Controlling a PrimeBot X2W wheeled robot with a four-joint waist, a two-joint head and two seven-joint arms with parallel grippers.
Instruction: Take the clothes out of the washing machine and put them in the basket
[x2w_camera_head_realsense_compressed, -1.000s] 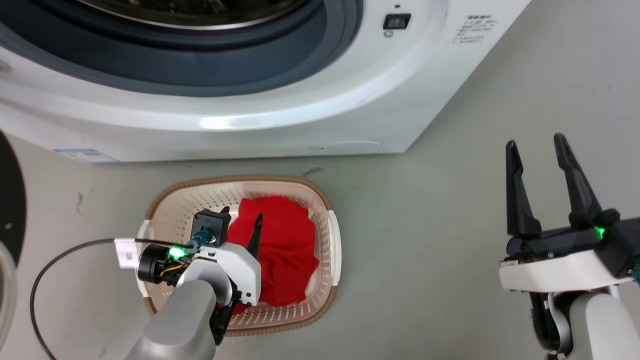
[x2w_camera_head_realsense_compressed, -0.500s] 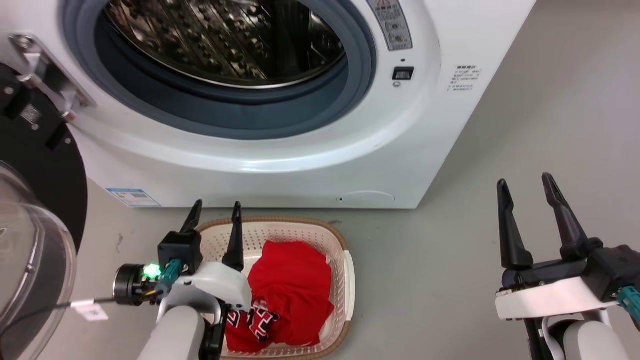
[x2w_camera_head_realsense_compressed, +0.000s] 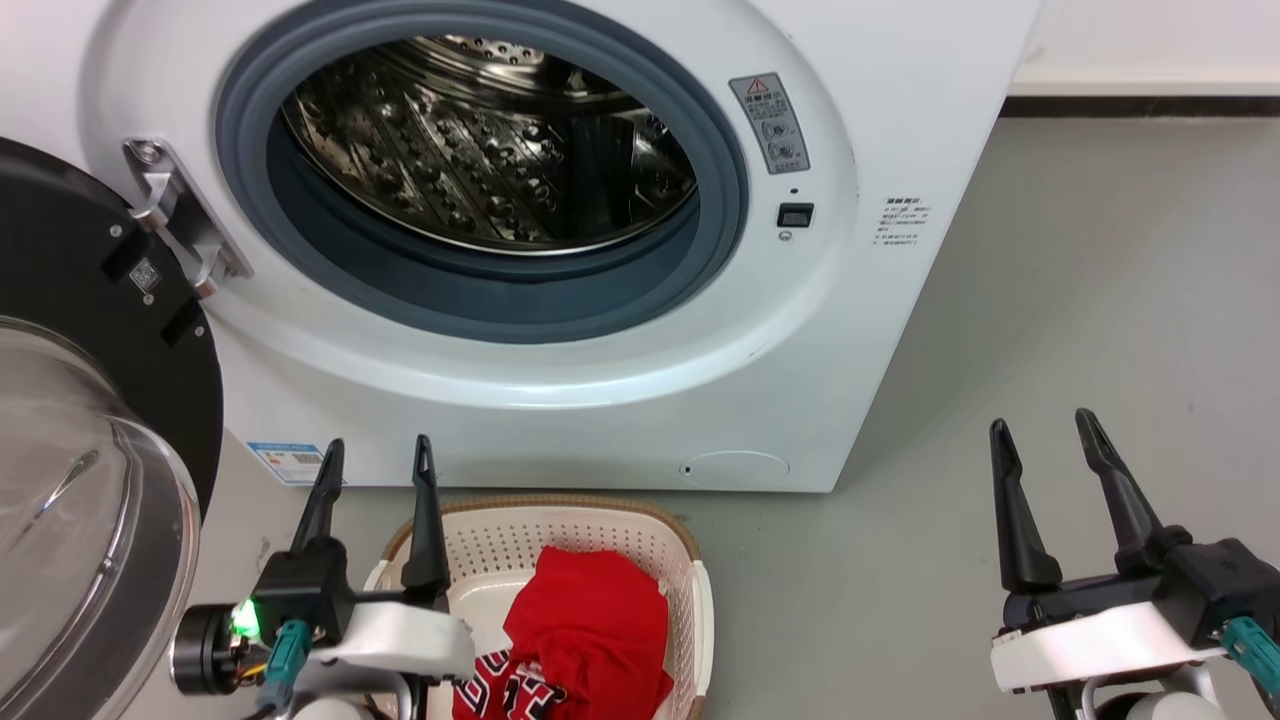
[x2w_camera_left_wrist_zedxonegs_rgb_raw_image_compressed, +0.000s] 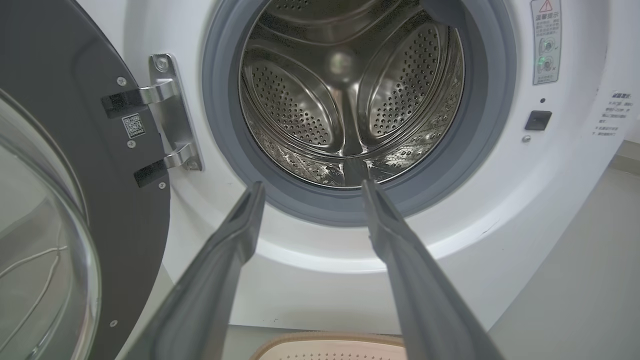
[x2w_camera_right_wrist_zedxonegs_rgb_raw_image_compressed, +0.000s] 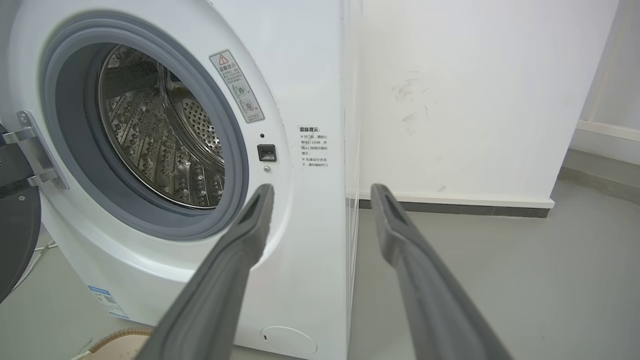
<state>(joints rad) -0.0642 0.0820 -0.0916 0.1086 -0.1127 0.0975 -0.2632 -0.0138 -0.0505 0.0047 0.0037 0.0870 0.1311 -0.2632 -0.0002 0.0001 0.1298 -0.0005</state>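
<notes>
At lower left of the head view, left gripper: two dark fingers parted with a clear gap, nothing held. The fingers point up at the washing machine, and their tips overlap the white panel just under the porthole. Left wrist view agrees: fingers spread and bare, framing the lower arc of the opening.

Right gripper, lower right: fingers likewise apart, nothing between them. It hangs over grey floor, well apart from the machine's right corner. In the right wrist view its fingers straddle the machine's right front edge, with a white wall beyond.

Basket: on the floor, close against the machine's front, below the porthole. The left gripper's body overlaps its left rim in the head view.

Clothes: red fabric heaped in the basket, toward its right side. A plain red piece is on top. The jersey, with white and black lettering, lies at the bottom edge, partly cut off.

Drum: shiny perforated steel, with walls and ribs visible through to the back, ringed by a grey gasket.

Door: swung open to the left on a metal hinge, with a black frame and bulged glass.

Warning sticker: just right of the porthole, with a small black switch below it.
</notes>
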